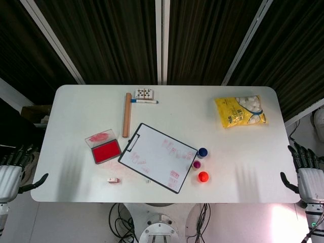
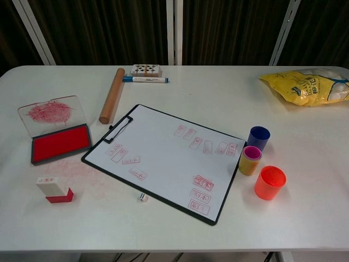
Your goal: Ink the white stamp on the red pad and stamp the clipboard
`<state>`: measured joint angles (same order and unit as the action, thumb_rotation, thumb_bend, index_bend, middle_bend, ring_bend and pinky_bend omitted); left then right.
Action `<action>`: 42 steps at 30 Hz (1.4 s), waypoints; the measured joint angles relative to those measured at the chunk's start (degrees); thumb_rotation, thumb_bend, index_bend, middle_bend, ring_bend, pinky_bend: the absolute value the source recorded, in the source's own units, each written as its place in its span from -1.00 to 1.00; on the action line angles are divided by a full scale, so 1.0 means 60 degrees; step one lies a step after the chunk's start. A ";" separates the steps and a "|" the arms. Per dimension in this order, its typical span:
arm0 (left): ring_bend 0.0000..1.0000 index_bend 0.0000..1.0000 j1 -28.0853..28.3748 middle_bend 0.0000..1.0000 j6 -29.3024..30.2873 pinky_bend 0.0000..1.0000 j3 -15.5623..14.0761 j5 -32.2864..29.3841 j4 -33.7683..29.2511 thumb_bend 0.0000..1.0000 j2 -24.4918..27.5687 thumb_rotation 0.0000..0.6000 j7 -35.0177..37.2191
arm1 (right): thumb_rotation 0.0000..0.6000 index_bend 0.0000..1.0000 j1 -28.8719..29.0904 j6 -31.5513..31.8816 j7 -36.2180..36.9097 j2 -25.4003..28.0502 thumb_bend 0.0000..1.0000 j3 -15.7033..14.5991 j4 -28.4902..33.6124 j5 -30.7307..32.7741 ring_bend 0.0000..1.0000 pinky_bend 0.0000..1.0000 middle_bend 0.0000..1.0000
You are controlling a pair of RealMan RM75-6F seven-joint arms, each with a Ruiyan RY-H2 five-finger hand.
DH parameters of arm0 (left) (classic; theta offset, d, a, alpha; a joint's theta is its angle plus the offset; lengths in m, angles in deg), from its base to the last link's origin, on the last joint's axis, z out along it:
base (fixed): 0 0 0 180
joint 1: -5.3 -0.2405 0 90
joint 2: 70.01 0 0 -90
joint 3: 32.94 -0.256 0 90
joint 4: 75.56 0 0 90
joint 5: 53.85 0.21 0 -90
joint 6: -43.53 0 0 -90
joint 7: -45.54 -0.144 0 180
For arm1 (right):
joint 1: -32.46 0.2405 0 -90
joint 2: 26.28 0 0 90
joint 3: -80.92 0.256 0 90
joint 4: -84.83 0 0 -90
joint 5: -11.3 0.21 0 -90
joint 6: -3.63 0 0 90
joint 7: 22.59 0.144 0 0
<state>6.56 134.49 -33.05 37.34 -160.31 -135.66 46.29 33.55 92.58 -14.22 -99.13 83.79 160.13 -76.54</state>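
A: Where was the stamp point(image 2: 54, 189)?
B: Near front-left edge of the table point(image 2: 229, 90), lying loose. White block on a red base, red marks on its upper face. Sat in front of the pad point(image 2: 60, 143), apart from it, left of the clipboard point(image 2: 163, 155). Head view showed it point(image 1: 113, 179) as a small pale piece with a red end.
A: Pad?
B: Open. Red ink bed in a dark tray, clear lid tipped back behind it with red smears on it. Just beside the clipboard's clip end, not touching as far as I could tell. Faint red smudging on the table between pad and stamp.
A: Clipboard?
B: Flat, angled, black rim, clip toward the rear left. White sheet already carried many red rectangular prints, in a few clusters.
A: Hands?
B: Left hand point(image 1: 11, 169) off the table's left edge, holding nothing, fingers apart, thumb out. Right hand point(image 1: 308, 174) off the right edge, same: nothing in it, fingers spread. Chest view showed neither.
A: Other stuff?
B: Small die point(image 2: 142, 197) at the clipboard's front edge. Three cups to its right: blue point(image 2: 258, 137), purple-and-yellow point(image 2: 251, 159), orange point(image 2: 270, 182). Wooden roller point(image 2: 112, 95) behind the clip, marker point(image 2: 145, 79) and a deck of playing cards near the rear edge. Yellow bag point(image 2: 305, 86) at rear right.
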 measured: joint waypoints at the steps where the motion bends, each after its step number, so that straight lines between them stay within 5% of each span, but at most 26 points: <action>1: -0.79 -0.67 -0.0005 -0.73 0.0008 -0.64 0.0001 -0.0002 0.0013 -0.64 0.0002 -0.49 0.0023 | 1.00 -1.00 -0.0002 0.0004 -0.0009 0.0005 -0.49 -0.0001 0.0004 -0.0005 -1.00 -1.00 -1.00; 35: -0.79 -0.65 0.0180 -0.71 -0.0200 -0.64 -0.0308 0.0695 0.0012 -0.72 -0.0307 -0.47 0.0096 | 1.00 -1.00 0.0098 -0.0094 -0.0207 0.0124 -0.49 0.0071 0.0251 0.0035 -1.00 -1.00 -1.00; 42: -0.66 -0.64 0.0629 -0.68 -0.0576 -0.45 -0.0480 0.1435 -0.0070 -0.69 -0.0767 0.10 -0.0086 | 1.00 -1.00 0.0089 0.0012 -0.0161 0.0230 -0.49 0.0176 0.0331 0.0094 -1.00 -1.00 -1.00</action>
<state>10.34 131.03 -35.93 45.95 -160.73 -140.27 45.78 34.08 92.65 -15.19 -97.74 84.85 162.11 -75.97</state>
